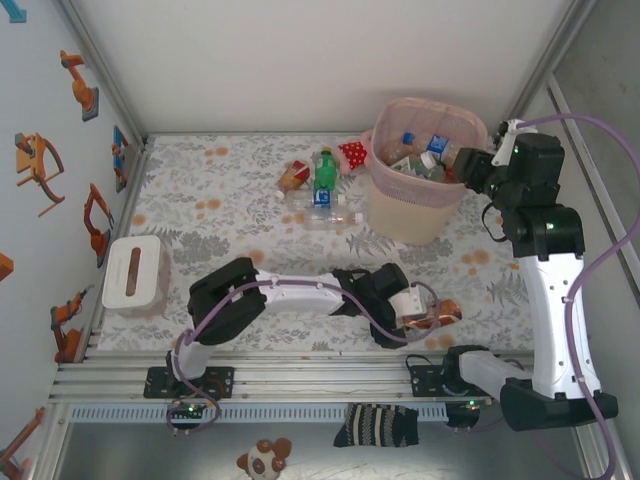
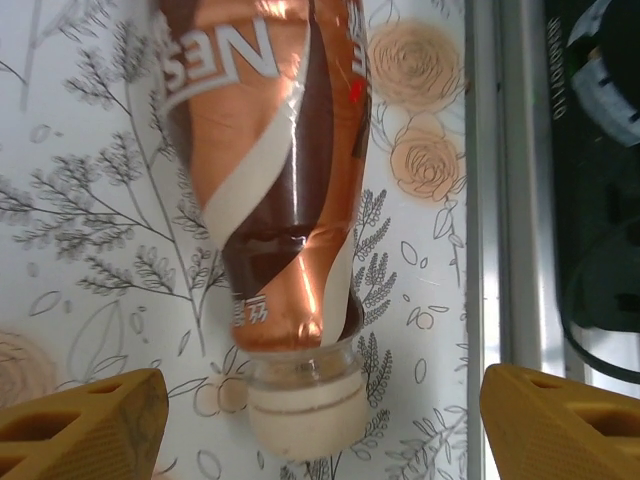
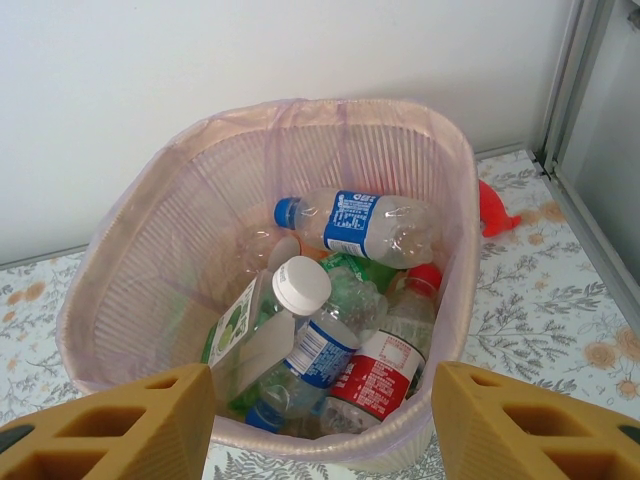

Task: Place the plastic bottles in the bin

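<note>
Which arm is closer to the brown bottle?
Left. The left gripper hovers right over the brown bottle, fingers either side of its cap; the right gripper is far off at the bin.

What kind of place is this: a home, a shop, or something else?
Most likely a robot lab work cell, not a home: a left arm and a right arm are bolted to an aluminium rail, plain white panels enclose it, and a flowered cloth carries bottles and a pink bin.

One bin (image 1: 410, 212) held at least five bottles (image 3: 365, 222); about four lay left of it, one brown bottle (image 2: 280, 180) before it.
</note>
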You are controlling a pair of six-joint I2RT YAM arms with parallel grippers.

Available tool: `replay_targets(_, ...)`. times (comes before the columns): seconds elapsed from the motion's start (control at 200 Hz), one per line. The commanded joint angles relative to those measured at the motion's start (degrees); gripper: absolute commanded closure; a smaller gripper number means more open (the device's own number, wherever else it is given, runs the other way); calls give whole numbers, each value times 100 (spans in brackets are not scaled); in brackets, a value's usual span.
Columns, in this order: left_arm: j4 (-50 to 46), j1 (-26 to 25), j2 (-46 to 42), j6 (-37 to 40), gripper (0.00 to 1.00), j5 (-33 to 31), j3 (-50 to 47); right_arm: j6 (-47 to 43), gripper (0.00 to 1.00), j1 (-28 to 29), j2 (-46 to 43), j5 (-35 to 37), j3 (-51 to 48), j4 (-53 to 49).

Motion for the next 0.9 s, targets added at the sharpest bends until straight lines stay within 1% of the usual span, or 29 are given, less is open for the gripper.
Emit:
replay_targets(0.0,-84,-109,193,200,19,-337,195,-50,42,-7,-72,69,201,10)
replay_targets(0.075,-55,-176,302,232,20,-470,219,-62,42,-3,-58,69,196,-8)
replay_targets(0.155,-64,-219,384,279,24,-598,221,-57,42,-7,-36,65,193,-12)
replay_targets(0.376,-115,-231,412,314,41,-802,201,-80,42,-1,-4,34,253,-11)
replay_targets(0.491,-123,-230,400,314,52,-820,196,-82,42,-2,-18,34,265,-11)
replay_targets(0.686,-166,-226,352,314,65,-888,203,-81,42,-12,-35,34,270,-4)
replay_targets(0.806,-130,-148,235,288,70,-921,123,-71,42,-6,-62,34,278,-11)
replay_targets(0.896,-132,-44,126,241,73,-927,73,-62,42,-1,-88,19,289,-14)
